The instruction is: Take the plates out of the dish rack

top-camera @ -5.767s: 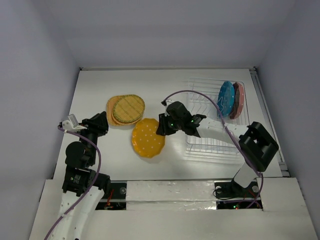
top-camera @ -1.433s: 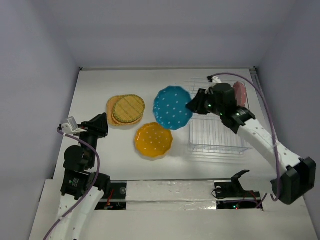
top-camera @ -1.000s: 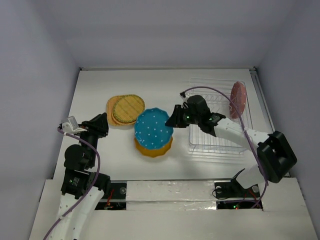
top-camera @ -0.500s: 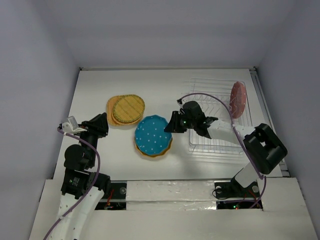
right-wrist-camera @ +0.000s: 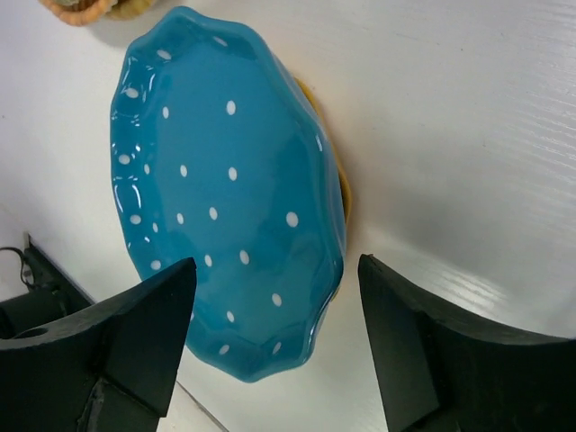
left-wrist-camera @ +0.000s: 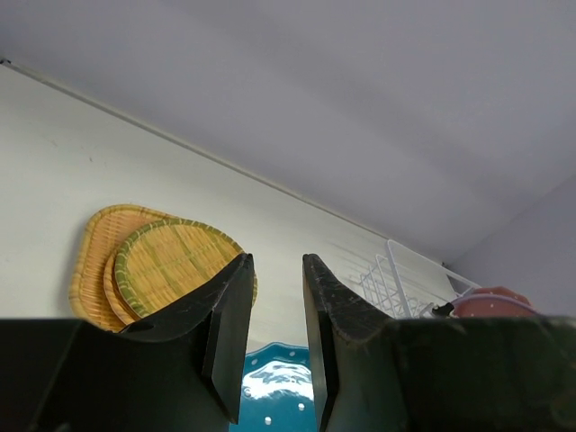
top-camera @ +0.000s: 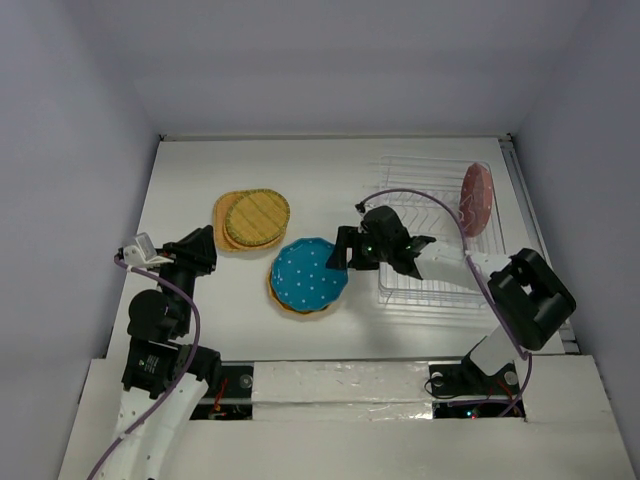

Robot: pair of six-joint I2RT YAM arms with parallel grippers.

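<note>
White tabletop (top-camera: 300, 170) enclosed by pale grey walls fills the overhead view, where the blue scalloped plate with white dots (top-camera: 308, 277) lies flat on the dotted yellow-orange scalloped plate (top-camera: 283, 307), only a sliver of the lower one showing. Up and to the left, the yellowish round woven plate (top-camera: 257, 218) rests on the orange-tan woven rounded-square plate (top-camera: 220, 212). The clear ribbed dish rack (top-camera: 425, 185) sits at the right, with the dotted pink plate (top-camera: 476, 199) standing on edge in its far right end. The right gripper (top-camera: 345, 250) hovers just beside the blue plate's right rim; the left gripper (top-camera: 203, 240) hangs near the woven pair. From the left wrist, its dark fingers (left-wrist-camera: 229, 315) stand a narrow gap apart, gripping nothing, with the woven plates, the blue plate and the rack beyond them. From the right wrist, the fingers (right-wrist-camera: 148, 315) are spread wide and clear of the blue plate, which lies below and between them on the yellow-orange rim (right-wrist-camera: 340, 184).
</note>
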